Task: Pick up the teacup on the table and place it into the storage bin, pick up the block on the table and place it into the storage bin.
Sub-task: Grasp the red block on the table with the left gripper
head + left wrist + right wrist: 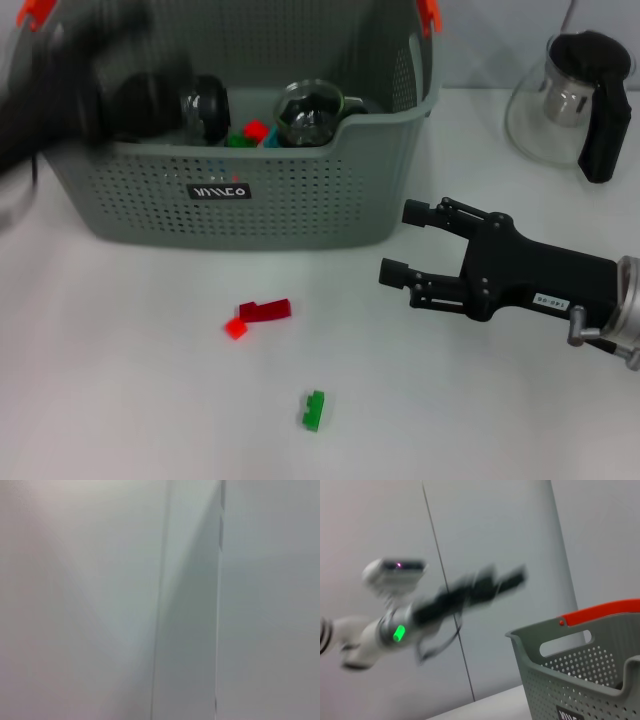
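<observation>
Just left of right hand (pixel 397 242), red block (pixel 264 311)

Glass teapot (pixel 565 100) with black handle, far right on white table (pixel 150 400)

The head view looks forward and down on the white table (pixel 150 380), with the storage bin (pixel 300 200) at upper left. The right wrist view looks low across the table, sharing that bin (pixel 580 680) and catching the blurred left arm (pixel 420 615). The left wrist view apparently faces only bare wall.
</observation>
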Tool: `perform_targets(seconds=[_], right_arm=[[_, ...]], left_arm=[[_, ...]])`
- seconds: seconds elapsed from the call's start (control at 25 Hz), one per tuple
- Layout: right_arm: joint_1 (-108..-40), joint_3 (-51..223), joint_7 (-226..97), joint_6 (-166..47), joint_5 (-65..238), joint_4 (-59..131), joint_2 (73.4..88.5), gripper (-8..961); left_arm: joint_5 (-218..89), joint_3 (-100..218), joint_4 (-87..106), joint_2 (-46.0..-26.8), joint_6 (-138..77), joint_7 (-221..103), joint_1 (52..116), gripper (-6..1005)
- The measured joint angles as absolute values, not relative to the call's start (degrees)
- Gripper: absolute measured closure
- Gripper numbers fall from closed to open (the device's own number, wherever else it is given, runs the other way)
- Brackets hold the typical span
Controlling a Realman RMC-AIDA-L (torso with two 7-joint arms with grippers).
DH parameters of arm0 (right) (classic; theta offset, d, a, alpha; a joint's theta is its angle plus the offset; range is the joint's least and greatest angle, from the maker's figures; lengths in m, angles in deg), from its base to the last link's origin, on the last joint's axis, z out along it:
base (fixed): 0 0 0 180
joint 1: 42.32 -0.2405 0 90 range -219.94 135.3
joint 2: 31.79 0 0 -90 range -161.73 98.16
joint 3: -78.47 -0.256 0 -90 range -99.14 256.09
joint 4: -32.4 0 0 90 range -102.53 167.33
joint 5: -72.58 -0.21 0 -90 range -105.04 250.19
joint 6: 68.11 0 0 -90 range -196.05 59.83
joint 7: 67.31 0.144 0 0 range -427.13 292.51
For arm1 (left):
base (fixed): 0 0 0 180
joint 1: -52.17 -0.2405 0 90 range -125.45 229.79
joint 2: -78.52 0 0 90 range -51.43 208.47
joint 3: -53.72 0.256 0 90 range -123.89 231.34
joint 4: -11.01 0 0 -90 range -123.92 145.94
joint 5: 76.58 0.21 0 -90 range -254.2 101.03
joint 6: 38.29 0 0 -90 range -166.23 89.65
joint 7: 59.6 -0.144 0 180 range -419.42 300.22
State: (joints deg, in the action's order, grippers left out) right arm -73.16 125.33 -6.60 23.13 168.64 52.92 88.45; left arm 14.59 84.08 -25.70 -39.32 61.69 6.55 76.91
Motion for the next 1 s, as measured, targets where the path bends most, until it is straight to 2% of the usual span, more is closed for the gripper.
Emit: perform_targets(seconds=[0.16,0.32,0.72,1.0], right_arm=[[-73.2,125.2,-6.2,22.9,168.6,52.9,88.44,43],[-73.1,125.1,-5.8,22.6,168.6,52.9,88.4,43],[-72.7,125.1,-5.8,22.4,168.6,52.9,88.29,43],[-72.7,125.1,-5.8,22.4,168.6,52.9,88.27,44]], left_arm=[[22.0,83.3,-27.0,-42.02,63.4,-2.6,70.2,155],[27.9,82.2,-26.8,-43.27,61.7,-6.2,67.2,162],[35.6,83.1,-21.0,-45.24,48.6,-15.3,68.1,206],[35.8,85.3,-16.2,-45.59,43.6,-21.0,69.0,237]])
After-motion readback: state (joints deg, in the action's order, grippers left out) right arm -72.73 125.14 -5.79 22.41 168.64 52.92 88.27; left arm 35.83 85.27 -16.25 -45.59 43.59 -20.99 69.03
